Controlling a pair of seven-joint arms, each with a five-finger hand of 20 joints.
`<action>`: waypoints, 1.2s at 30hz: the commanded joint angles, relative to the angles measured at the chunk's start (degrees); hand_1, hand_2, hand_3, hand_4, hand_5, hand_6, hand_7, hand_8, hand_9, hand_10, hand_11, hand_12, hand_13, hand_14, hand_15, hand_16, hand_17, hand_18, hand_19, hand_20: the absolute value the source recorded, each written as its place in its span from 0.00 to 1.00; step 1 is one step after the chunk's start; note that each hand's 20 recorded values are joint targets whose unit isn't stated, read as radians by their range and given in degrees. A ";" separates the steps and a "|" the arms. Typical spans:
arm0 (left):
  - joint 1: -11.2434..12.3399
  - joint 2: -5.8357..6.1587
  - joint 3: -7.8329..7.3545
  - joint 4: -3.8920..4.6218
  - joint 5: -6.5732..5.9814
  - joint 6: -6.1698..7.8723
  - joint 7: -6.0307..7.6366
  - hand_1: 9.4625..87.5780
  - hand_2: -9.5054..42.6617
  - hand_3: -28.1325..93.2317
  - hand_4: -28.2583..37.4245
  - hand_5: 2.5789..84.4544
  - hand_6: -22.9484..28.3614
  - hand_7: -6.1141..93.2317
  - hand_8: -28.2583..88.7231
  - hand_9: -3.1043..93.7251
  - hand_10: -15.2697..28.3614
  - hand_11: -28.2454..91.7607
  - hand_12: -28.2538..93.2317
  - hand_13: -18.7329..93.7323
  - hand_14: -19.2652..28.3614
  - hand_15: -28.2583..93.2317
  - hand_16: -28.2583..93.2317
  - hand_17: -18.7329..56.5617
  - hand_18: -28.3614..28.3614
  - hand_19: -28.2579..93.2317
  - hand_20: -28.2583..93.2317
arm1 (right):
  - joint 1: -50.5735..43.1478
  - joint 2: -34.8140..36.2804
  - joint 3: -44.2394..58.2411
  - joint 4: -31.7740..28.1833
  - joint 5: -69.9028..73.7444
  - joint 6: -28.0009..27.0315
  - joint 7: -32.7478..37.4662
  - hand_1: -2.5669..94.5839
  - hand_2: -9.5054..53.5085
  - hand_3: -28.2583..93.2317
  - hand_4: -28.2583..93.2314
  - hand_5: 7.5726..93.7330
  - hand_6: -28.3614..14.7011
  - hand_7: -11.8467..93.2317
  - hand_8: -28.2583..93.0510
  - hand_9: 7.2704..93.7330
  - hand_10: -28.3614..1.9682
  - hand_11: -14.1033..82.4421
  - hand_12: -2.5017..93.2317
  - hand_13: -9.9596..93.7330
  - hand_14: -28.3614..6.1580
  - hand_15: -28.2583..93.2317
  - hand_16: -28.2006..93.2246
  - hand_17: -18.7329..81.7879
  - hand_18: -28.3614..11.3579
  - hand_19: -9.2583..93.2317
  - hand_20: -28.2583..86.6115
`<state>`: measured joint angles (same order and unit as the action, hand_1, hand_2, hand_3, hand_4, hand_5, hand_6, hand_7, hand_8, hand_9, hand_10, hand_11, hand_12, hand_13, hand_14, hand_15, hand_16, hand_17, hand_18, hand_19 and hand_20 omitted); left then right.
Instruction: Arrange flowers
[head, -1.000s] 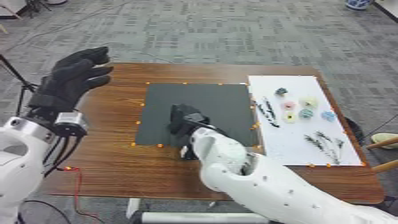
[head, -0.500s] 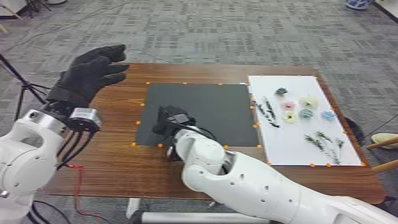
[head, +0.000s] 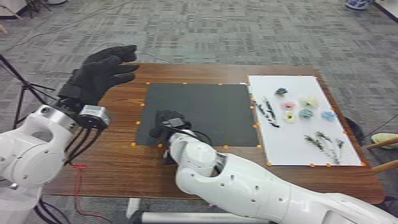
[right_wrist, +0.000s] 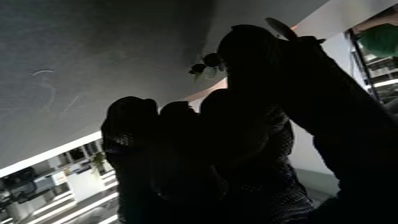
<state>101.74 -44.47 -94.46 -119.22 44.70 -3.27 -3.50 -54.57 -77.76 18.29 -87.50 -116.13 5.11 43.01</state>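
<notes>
- Flowers were mostly unarranged here: one dark blue-green bloom, one pink bloom, a big cream bloom, a pale yellow bloom, a pale teal bloom and a light blue bloom, all lying loose on the white rectangular board.
- Same board, same story for the long black-and-white twigs and the thin green leafy sprigs, so there was plenty left to place.
- Black-gloved right hand was over the lower left part of the black square mat, which I'd guess was where the arrangement was meant to go.
- Its fingers were curled in against the thumb, pretty much closed, and looked to be pinching a small dark sprig with roundish leaves. Couldn't tell if the sprig touched the mat.
- My read: first piece or so being set down, really early days, nothing I'd call a finished bouquet.
- Black-gloved left hand hung up over the far left of the brown wooden surface, fingers loosely bent and open, nothing in them.
</notes>
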 joint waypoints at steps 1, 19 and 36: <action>0.81 -0.46 -0.84 -0.42 -0.56 -0.45 0.02 0.24 0.06 0.79 0.07 0.31 0.50 0.30 0.15 0.23 0.58 0.47 0.40 0.27 0.68 0.66 0.19 0.12 0.85 0.58 0.33 | -1.56 -0.56 2.16 -0.72 -2.29 -6.15 -2.64 0.42 0.00 0.91 0.10 0.81 0.70 0.60 0.41 0.89 0.66 0.80 0.55 0.82 0.52 0.93 0.61 0.56 0.14 0.99 0.66; 0.10 -0.67 0.24 0.07 -0.74 -0.65 -0.44 0.23 0.07 0.79 0.07 0.31 0.50 0.29 0.15 0.23 0.58 0.47 0.40 0.27 0.68 0.66 0.19 0.12 0.85 0.58 0.33 | -0.01 -1.11 0.47 2.18 -0.83 -1.48 -0.31 0.36 0.05 0.93 0.06 0.86 0.70 0.58 0.36 0.91 0.66 0.79 0.53 0.84 0.53 0.93 0.59 0.57 0.13 0.99 0.66; 0.52 -0.90 -0.26 -0.07 -0.72 -0.63 -0.38 0.23 0.07 0.79 0.07 0.31 0.50 0.29 0.15 0.23 0.58 0.47 0.40 0.27 0.68 0.66 0.19 0.12 0.85 0.57 0.33 | -1.24 -0.76 2.97 0.33 0.28 -2.69 -2.18 0.23 0.09 0.89 0.04 0.91 0.69 0.55 0.16 0.94 0.67 0.76 0.52 0.86 0.54 0.92 0.59 0.59 0.11 1.00 0.66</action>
<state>102.01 -44.77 -94.29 -119.14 44.38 -3.50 -3.57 -55.51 -78.41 20.29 -85.99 -115.56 3.15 42.09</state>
